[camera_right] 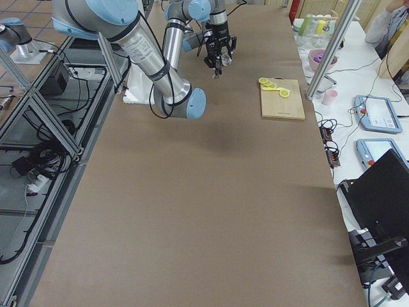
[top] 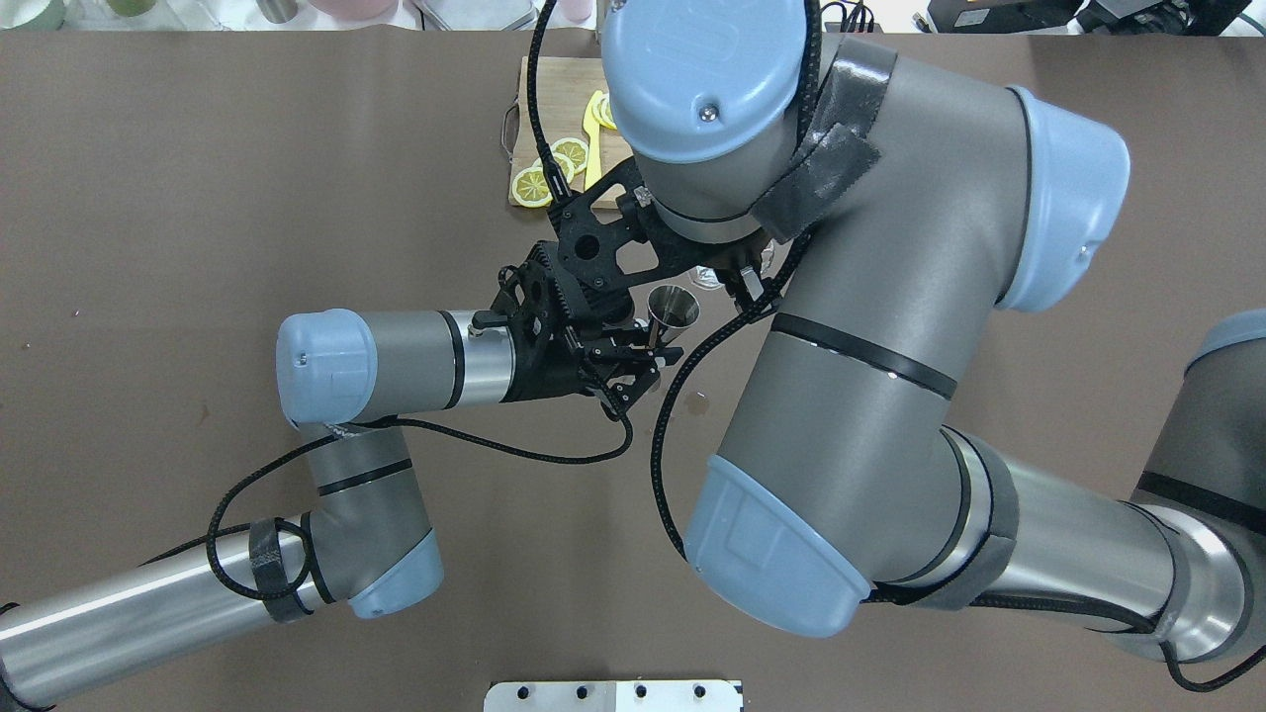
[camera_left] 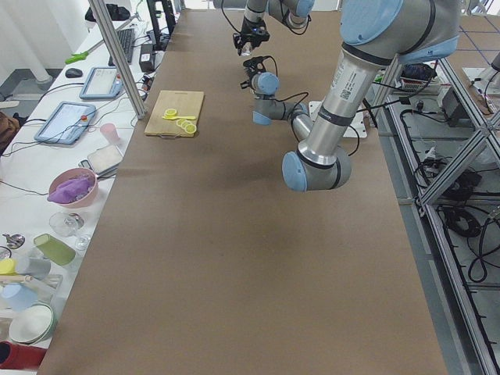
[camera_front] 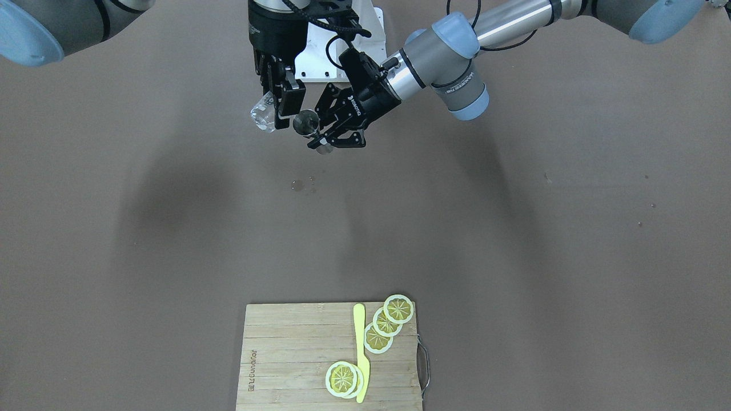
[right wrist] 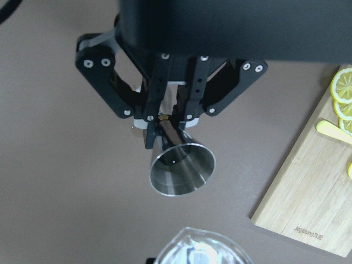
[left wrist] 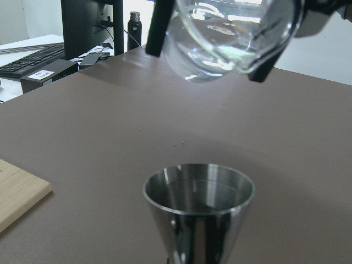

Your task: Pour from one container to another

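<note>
A steel cone-shaped jigger (left wrist: 198, 204) stands upright in the air with my left gripper (right wrist: 165, 125) shut on its lower stem. The jigger (camera_front: 306, 121) and the left gripper (camera_front: 326, 141) also show in the front view, and the jigger (top: 673, 309) shows from overhead. Just above and beyond its mouth hangs a clear glass cup (left wrist: 231, 38), tilted toward it, with some clear liquid inside. My right gripper (camera_front: 278, 109) is shut on that glass (camera_front: 261, 117). Only the glass's rim (right wrist: 201, 250) shows in the right wrist view.
A wooden cutting board (camera_front: 285, 354) with lemon slices (camera_front: 388, 322) and a yellow knife (camera_front: 360, 348) lies at the table's far side. A small wet spot (camera_front: 297, 184) marks the brown table under the grippers. A white base plate (camera_front: 337, 51) sits behind them.
</note>
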{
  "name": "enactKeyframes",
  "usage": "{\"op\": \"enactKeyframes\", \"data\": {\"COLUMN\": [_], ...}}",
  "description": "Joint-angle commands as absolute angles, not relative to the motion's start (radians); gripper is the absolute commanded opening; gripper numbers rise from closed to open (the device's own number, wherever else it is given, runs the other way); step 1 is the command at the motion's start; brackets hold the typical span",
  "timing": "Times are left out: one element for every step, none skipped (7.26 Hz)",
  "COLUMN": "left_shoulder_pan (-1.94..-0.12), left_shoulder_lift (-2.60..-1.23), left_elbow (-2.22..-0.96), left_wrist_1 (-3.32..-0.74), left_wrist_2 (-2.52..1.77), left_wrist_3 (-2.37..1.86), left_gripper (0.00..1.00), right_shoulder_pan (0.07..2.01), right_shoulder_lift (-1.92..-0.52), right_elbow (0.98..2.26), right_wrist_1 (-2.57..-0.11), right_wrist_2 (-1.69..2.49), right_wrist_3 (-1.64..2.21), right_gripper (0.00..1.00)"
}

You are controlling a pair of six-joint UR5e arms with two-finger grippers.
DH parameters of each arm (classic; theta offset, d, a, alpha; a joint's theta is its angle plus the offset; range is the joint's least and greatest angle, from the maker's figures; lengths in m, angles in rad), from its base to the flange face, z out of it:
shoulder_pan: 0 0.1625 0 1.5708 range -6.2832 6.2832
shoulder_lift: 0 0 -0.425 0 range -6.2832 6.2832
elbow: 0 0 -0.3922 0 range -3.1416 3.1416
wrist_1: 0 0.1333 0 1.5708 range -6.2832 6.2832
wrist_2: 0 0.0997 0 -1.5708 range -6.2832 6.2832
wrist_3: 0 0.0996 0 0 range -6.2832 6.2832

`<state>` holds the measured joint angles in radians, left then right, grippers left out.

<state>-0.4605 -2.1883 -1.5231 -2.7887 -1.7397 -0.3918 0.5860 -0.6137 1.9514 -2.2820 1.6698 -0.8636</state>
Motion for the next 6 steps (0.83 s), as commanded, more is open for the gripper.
{"op": "enactKeyframes", "data": {"left_shoulder_pan": [-0.459, -0.457, -0.456, -0.456, -0.456, -0.456], "left_shoulder_lift": [-2.189, -2.189, -2.187, -2.187, -2.186, -2.187], "left_elbow": [-1.522, -1.520, -1.520, -1.520, -1.520, -1.520], "left_wrist_1": [-2.787, -2.787, -2.789, -2.789, -2.789, -2.789], "left_wrist_2": [-1.740, -1.738, -1.738, -1.738, -1.740, -1.738], "left_wrist_3": [-0.391, -0.391, -0.391, -0.391, -0.391, -0.391], "left_gripper": [0.00, 0.00, 0.00, 0.00, 0.00, 0.00], "right_shoulder_pan": [0.584, 0.584, 0.581, 0.578, 0.563, 0.549], "right_shoulder_lift": [-0.600, -0.591, -0.586, -0.581, -0.581, -0.581], "right_elbow": [1.931, 1.922, 1.916, 1.916, 1.916, 1.916], "right_wrist_1": [-2.289, -2.301, -2.304, -2.315, -2.328, -2.330], "right_wrist_2": [1.658, 1.649, 1.644, 1.634, 1.614, 1.599], "right_wrist_3": [-0.864, -0.864, -0.864, -0.864, -0.862, -0.862], "right_gripper": [0.00, 0.00, 0.00, 0.00, 0.00, 0.00]}}
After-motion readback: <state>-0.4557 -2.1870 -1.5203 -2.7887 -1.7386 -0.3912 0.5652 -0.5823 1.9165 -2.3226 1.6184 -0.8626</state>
